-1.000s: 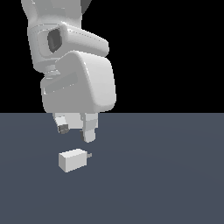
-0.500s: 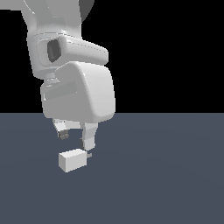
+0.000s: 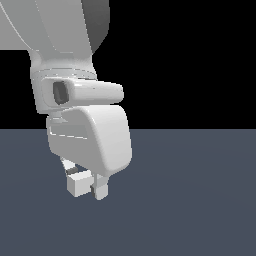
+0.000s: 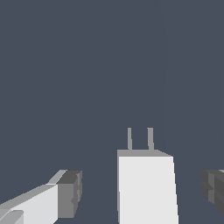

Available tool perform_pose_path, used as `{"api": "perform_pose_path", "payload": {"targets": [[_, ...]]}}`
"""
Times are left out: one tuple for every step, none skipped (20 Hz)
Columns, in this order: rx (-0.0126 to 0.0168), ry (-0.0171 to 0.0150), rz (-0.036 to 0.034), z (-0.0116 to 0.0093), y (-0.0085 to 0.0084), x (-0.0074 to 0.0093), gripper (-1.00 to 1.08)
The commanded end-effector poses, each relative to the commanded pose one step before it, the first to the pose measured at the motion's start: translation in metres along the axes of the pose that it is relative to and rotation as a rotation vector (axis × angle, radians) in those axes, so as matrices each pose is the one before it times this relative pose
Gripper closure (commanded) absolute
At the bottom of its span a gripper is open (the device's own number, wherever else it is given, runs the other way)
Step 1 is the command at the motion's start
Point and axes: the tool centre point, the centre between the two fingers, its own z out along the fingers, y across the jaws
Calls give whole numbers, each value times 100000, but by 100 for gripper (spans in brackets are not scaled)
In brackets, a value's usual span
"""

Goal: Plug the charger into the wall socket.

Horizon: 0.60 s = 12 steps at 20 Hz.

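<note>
Straddling the charger [image 4: 147, 188], the hand [image 4: 142, 190] is open, with a dark-padded finger on each side of the off-white block and a clear gap between each pad and the block's flanks. Two short grey prongs [image 4: 140, 138] stick out of the charger's far end, away from the wrist. In the exterior view the charger [image 3: 78, 185] lies on the dark grey worktop [image 3: 200, 200], partly hidden behind the lowered hand [image 3: 85, 182].
</note>
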Motion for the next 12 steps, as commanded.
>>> {"api": "perform_pose_path", "payload": {"targets": [[96, 61, 71, 337, -50, -31, -92], [0, 0, 0, 24, -3, -5, -92], [0, 0, 0, 0, 0, 0, 108], [0, 0, 0, 0, 0, 0, 108], [0, 0, 0, 0, 0, 0, 108], [0, 0, 0, 0, 0, 0, 108], [0, 0, 0, 0, 0, 0, 108], [0, 0, 0, 0, 0, 0, 108], [0, 0, 0, 0, 0, 0, 108], [0, 0, 0, 0, 0, 0, 108], [0, 0, 0, 0, 0, 0, 108], [0, 0, 0, 0, 0, 0, 108]]}}
